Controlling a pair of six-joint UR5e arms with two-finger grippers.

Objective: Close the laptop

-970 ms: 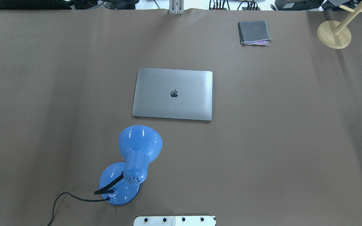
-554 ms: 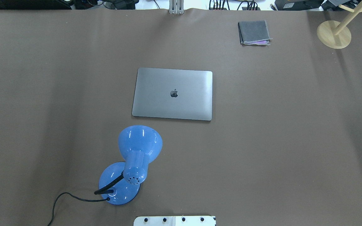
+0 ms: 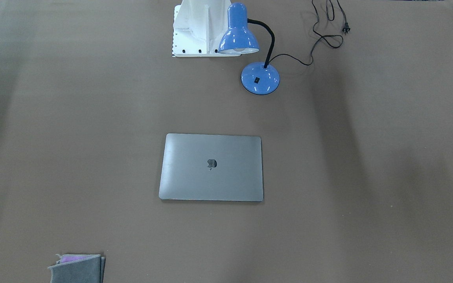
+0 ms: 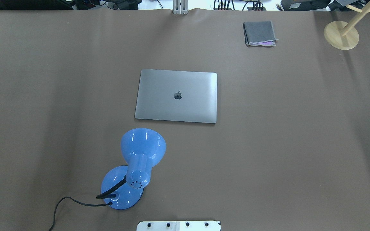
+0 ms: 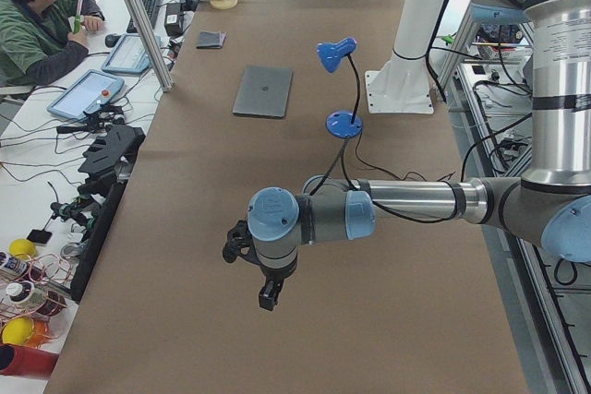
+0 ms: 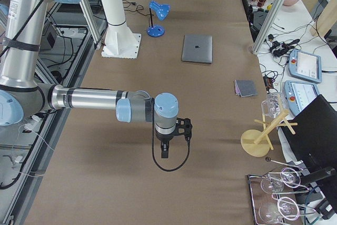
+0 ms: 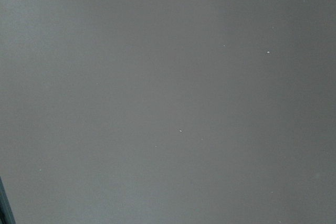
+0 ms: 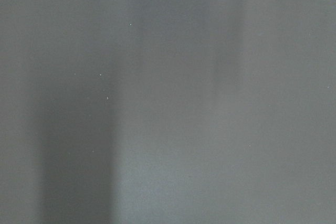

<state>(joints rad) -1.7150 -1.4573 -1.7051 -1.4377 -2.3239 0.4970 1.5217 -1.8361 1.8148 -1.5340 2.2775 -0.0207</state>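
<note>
Left claw (image 5: 266, 294) and right claw (image 6: 164, 152) show only in side views, so I cannot tell their spread; the slim grey metal laptop (image 4: 176, 96) lies shut on the brown surface (image 4: 284, 144), well apart from both.

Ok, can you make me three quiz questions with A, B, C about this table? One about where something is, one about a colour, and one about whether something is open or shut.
1. Where is the lamp?
A. nearer the robot than the laptop
B. on top of the laptop
C. on the floor

2. What colour is the lamp?
A. red
B. blue
C. green

3. How is the laptop?
A. wide open
B. half open
C. shut flat

Answers:
1 A: the overhead view shows it standing on the robot's side of the laptop.
2 B: its shade and base are both blue.
3 C: the lid lies flat with the logo facing up.
</note>
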